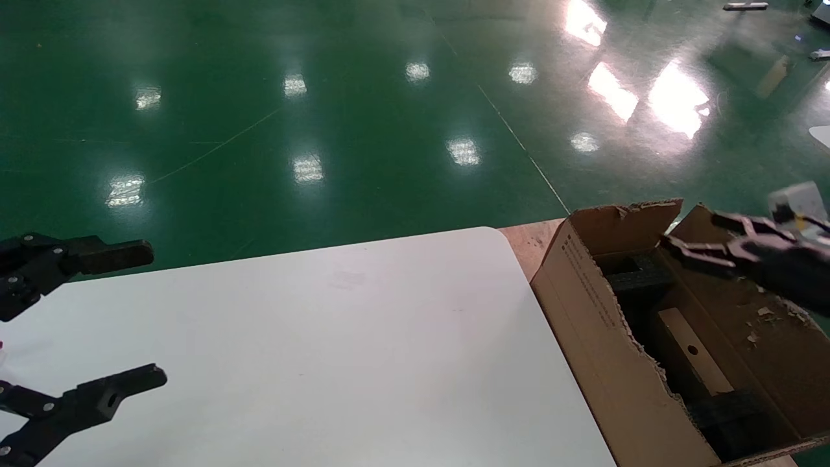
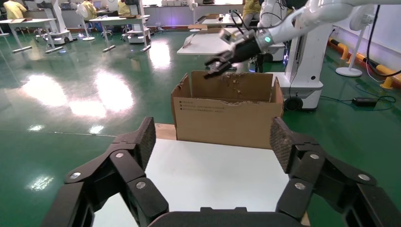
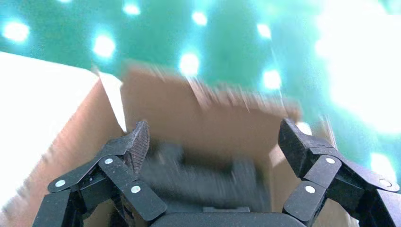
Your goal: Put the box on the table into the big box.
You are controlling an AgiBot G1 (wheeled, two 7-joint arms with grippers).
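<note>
One box (image 1: 692,359), pale, oblong, round-holed, lies in our carton (image 1: 606,337); our right claw (image 1: 707,243) hangs released above, left claw (image 1: 139,311) spread.

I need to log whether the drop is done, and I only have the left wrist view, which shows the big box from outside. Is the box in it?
Observer: Yes. The head view shows the box lying inside the big box, hole face up.
Operator: Anything else in there?
Observer: Black foam blocks, one at each end of the box.
Operator: Is the right gripper holding anything?
Observer: No. In its own wrist view the right gripper is open above the big box with nothing between its fingers. The left gripper is parked open over the table.
</note>
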